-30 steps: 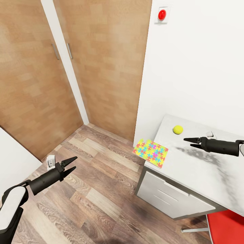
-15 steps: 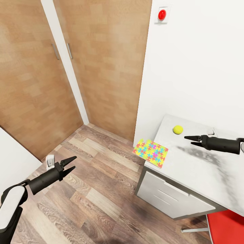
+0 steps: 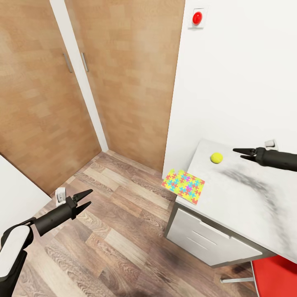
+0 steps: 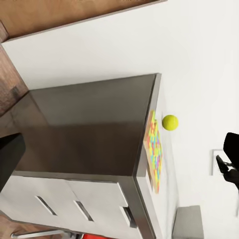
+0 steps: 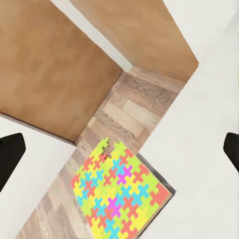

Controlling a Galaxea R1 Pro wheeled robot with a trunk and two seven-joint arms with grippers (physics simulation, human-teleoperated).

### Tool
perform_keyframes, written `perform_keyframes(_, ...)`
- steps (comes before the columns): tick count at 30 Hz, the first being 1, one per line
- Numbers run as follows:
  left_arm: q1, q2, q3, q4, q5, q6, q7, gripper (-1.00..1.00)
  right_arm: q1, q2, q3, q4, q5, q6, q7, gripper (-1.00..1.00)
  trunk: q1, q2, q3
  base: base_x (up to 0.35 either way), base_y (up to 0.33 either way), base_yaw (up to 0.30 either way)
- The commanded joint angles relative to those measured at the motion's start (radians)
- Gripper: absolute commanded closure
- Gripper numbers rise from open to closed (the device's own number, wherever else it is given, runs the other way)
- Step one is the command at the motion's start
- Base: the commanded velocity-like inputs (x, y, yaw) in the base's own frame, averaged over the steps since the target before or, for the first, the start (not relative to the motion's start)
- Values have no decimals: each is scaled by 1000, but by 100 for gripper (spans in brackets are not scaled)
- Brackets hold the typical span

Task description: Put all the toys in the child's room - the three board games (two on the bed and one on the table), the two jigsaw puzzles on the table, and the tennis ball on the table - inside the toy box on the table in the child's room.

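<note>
Reaching out over the table (image 3: 231, 198), the right gripper (image 3: 241, 152) hangs above the pale top with its two thin fingers a little apart and nothing between them. That pose reads as a retreat: the arm is rising above the surface and drawing back to the right, away from the tennis ball (image 3: 216, 157).

The ball sits on the table close to the wall, just beyond the fingertips and slightly lower in the head view, near but not touching. It is round and free to roll, so a nudge from one finger could send it off.

The jigsaw puzzle (image 3: 184, 185) lies flat at the table's front corner, farther from the wall than the ball, with one edge overhanging the table's side above the wood floor (image 3: 107, 231). In the right wrist view the puzzle (image 5: 119, 196) is seen ahead of the fingers, its corner hanging past the table edge. It is well apart from the right gripper, past the ball.

The left gripper (image 3: 84, 199) is held low over the floor, well away from the table, fingers spread and empty, likely parked out of the way. From the left wrist view the ball (image 4: 170, 122) and the puzzle (image 4: 155, 152) show on the table top (image 4: 172, 164).
</note>
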Motion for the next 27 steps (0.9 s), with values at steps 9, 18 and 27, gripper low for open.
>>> perform_keyframes(9,-2,0,-1,2,-10,3,-6,-100,-7,-3,-104,-85,7,5,5,-100,0,-1,-1,0,0,0)
perform_keyframes(18,-2,0,-2,3,-9,2,-5,-100,-9,-3,-119,-116,8,5,4,-100,0,-1,-1,0,0,0)
perform_keyframes(27,-3,-1,-3,3,-11,2,-4,-100,-9,-3,-123,-127,8,5,4,-100,0,-1,-1,0,0,0)
